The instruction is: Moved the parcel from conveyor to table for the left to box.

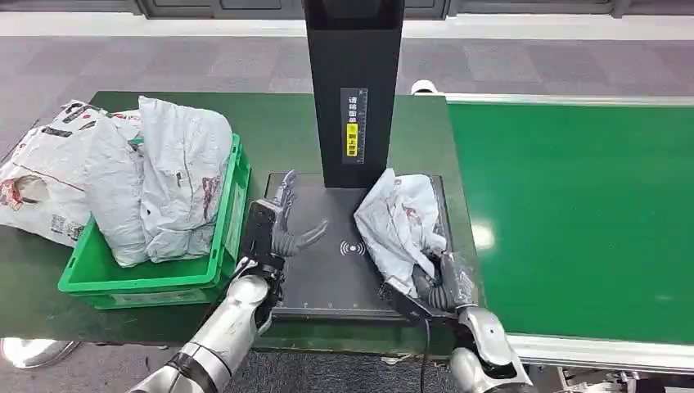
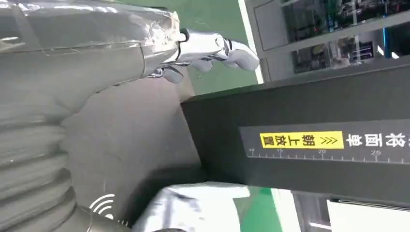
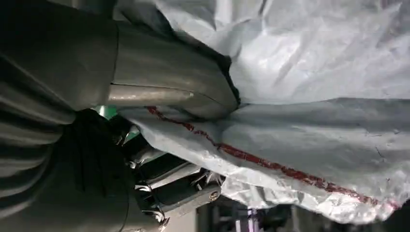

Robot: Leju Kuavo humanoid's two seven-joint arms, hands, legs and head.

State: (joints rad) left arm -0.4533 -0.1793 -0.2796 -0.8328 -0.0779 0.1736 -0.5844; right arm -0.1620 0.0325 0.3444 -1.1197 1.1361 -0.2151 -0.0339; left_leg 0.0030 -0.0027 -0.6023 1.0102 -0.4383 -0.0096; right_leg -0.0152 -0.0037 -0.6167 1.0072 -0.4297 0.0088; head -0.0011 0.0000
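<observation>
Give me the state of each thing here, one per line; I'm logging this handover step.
Left robot hand: open, fingers spread over the black scanner pad, holding nothing.
Right robot hand: grips the grey parcel.
Grey parcel: crumpled, resting on the scanner pad's right side.
Green bin: holds grey parcels, piled above its rim.
Conveyor: bare green belt.

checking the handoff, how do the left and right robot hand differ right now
The right robot hand grips the grey parcel on the black scanner pad; the left robot hand holds nothing. The left robot hand's fingers are spread apart; the right's are wrapped in the parcel's plastic, thumb pressed into it. The left sits nearer the green bin, the right by the conveyor. Both are over the pad.
</observation>
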